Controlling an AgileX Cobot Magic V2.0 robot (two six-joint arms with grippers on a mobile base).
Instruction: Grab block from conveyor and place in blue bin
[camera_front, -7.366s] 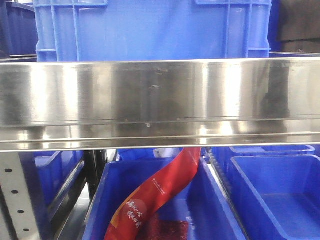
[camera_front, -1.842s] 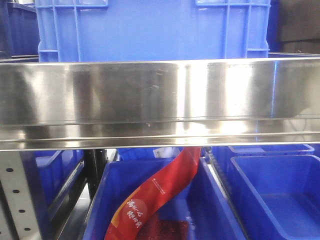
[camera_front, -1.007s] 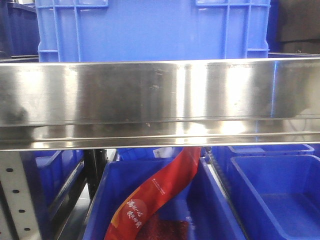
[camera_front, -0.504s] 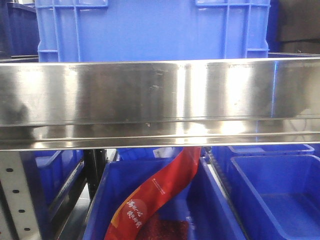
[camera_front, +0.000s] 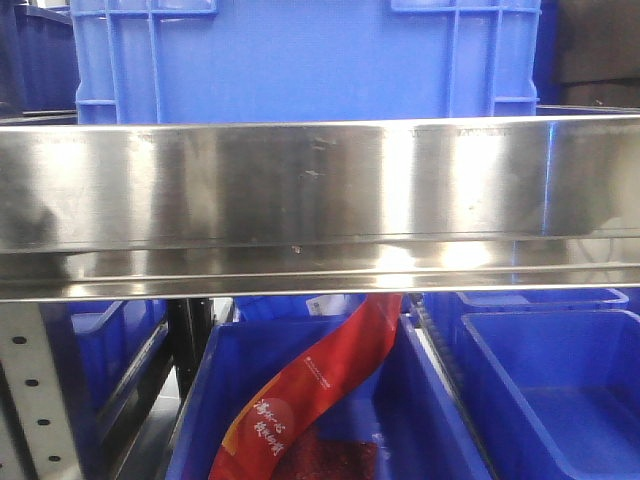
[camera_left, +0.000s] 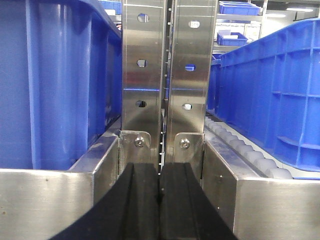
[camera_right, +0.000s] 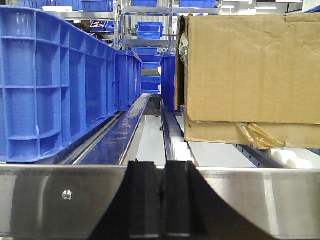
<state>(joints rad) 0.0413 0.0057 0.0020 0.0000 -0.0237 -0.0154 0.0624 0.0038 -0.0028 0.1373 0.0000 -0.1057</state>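
Observation:
No block and no dark grey conveyor belt show in any view. My left gripper (camera_left: 160, 172) is shut and empty, its black fingers pressed together in front of two steel rack uprights (camera_left: 167, 65). My right gripper (camera_right: 161, 170) is also shut and empty, low against a steel crossbar (camera_right: 60, 200). Blue bins are all around: a large blue crate (camera_front: 300, 60) on the shelf above the steel rail (camera_front: 320, 200), a blue bin (camera_front: 430, 400) below it, and another blue bin (camera_front: 550, 390) at the lower right.
A red packet (camera_front: 310, 390) hangs into the lower middle bin. Blue crates (camera_left: 55, 80) (camera_left: 280, 90) flank the left gripper, with white rollers (camera_left: 245, 150) on the right. A blue crate (camera_right: 50, 85) and a cardboard box (camera_right: 250, 75) on rollers (camera_right: 180, 147) flank the right gripper.
Only the reflections on the steel rail have shifted slightly. Nothing else has visibly moved.

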